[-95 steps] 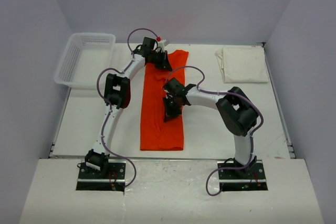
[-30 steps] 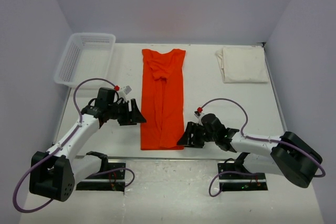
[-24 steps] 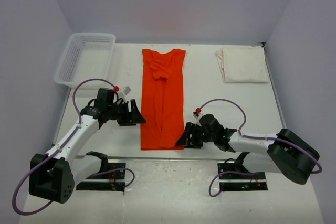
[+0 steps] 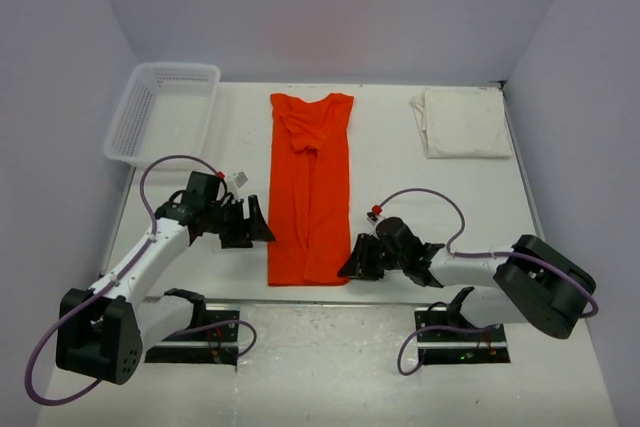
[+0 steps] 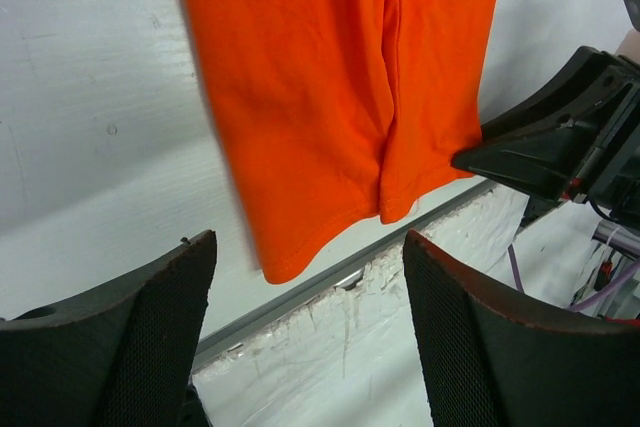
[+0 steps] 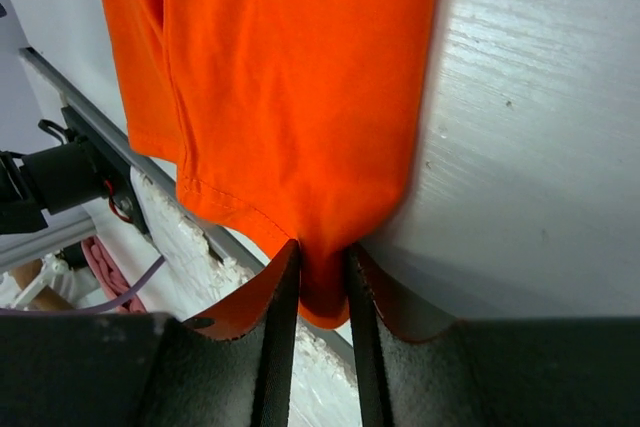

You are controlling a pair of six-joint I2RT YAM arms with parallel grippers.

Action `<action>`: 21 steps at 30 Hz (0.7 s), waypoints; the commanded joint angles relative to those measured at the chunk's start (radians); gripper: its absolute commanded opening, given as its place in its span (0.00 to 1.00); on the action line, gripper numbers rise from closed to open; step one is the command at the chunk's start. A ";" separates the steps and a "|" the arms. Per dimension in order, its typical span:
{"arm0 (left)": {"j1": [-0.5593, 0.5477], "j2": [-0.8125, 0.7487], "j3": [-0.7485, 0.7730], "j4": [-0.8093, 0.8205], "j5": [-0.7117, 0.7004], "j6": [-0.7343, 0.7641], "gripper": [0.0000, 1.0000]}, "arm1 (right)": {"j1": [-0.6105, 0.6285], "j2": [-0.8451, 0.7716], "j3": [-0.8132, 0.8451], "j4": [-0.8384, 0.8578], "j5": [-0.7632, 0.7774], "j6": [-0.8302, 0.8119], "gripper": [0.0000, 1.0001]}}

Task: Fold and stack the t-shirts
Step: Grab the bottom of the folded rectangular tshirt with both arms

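The orange-red t-shirt (image 4: 310, 187) lies as a long narrow strip down the middle of the table, collar end at the back. My right gripper (image 4: 347, 265) sits low at its near right corner, and in the right wrist view the right gripper (image 6: 322, 252) is shut on a pinch of the orange hem (image 6: 290, 87). My left gripper (image 4: 264, 230) is open beside the strip's left edge; in the left wrist view the left gripper (image 5: 310, 247) has nothing in it, with the shirt's near left corner (image 5: 340, 77) just ahead. The cream-white t-shirt (image 4: 462, 122) lies folded at the back right.
A white lattice basket (image 4: 160, 112) stands at the back left corner. The table's near edge with its metal rail (image 5: 350, 282) runs just below the shirt's hem. The right gripper's black body (image 5: 560, 147) shows across the shirt in the left wrist view.
The right jaws have shut onto the shirt's near right corner. The left gripper is still open and has slid slightly toward the near edge. Earlier, the left arm was reaching over the shirt's far half and the right arm over its middle.
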 commanded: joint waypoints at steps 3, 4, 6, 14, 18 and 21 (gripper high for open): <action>0.006 -0.009 -0.022 -0.012 0.051 -0.003 0.77 | 0.011 0.048 0.021 0.050 0.004 -0.002 0.21; 0.008 -0.008 -0.028 -0.010 0.068 -0.008 0.78 | 0.011 0.045 0.020 0.049 0.005 -0.002 0.18; 0.008 -0.004 -0.044 0.001 0.089 -0.013 0.78 | 0.012 0.042 0.018 0.044 0.005 -0.003 0.09; 0.006 0.011 -0.111 0.034 0.163 -0.027 0.79 | 0.020 0.019 0.021 0.010 0.020 -0.005 0.00; 0.005 0.035 -0.133 0.021 0.130 -0.007 0.77 | 0.020 0.012 0.032 -0.005 0.022 -0.011 0.00; 0.003 0.029 -0.145 -0.010 0.079 -0.002 0.71 | 0.020 0.003 0.033 -0.014 0.025 -0.013 0.00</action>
